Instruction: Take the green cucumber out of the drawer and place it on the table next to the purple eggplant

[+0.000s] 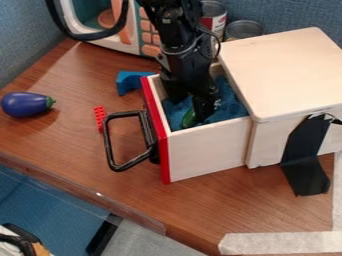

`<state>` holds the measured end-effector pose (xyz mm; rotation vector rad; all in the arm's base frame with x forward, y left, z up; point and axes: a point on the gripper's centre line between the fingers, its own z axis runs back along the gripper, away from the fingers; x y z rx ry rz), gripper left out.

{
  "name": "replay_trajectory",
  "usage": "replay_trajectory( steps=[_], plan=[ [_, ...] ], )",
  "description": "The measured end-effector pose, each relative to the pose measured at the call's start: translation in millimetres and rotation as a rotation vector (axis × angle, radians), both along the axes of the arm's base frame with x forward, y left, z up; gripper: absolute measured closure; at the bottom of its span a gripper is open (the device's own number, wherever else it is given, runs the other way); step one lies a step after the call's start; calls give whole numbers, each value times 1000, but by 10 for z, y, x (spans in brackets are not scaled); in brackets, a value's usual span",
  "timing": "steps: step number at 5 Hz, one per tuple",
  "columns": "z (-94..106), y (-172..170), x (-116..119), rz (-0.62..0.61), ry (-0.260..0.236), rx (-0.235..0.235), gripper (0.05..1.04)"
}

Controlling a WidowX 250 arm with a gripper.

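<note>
Claw: The black claw (198,106) hangs inside the open drawer (208,152); it is open, not clamped on anything.
Green toy (190,118): It lies on blue cloth (230,104) in the drawer, right by the claw.
Handling: A slow, vertical path looks safest, clear of the drawer's walls and the cloth, which could snag.
Label: Behind the drawer, a can (212,9) wears a red-and-white label (217,22), its print illegible.

A rounded green thing (189,118), partly hidden, slants against blue cloth (231,106) in the open drawer (207,154).
</note>
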<state>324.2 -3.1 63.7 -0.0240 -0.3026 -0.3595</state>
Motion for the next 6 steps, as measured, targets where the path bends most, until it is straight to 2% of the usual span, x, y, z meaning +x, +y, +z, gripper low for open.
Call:
replay_trajectory(
  steps=[1,2,3,6],
  plan=[
    [-21,17,-8,12,-8,5,531],
    [-26,51,-11,24,-9,-4,795],
    [73,78,-48,28,-26,-24,833],
    [704,190,-181,6,-153,-119,833]
  ],
)
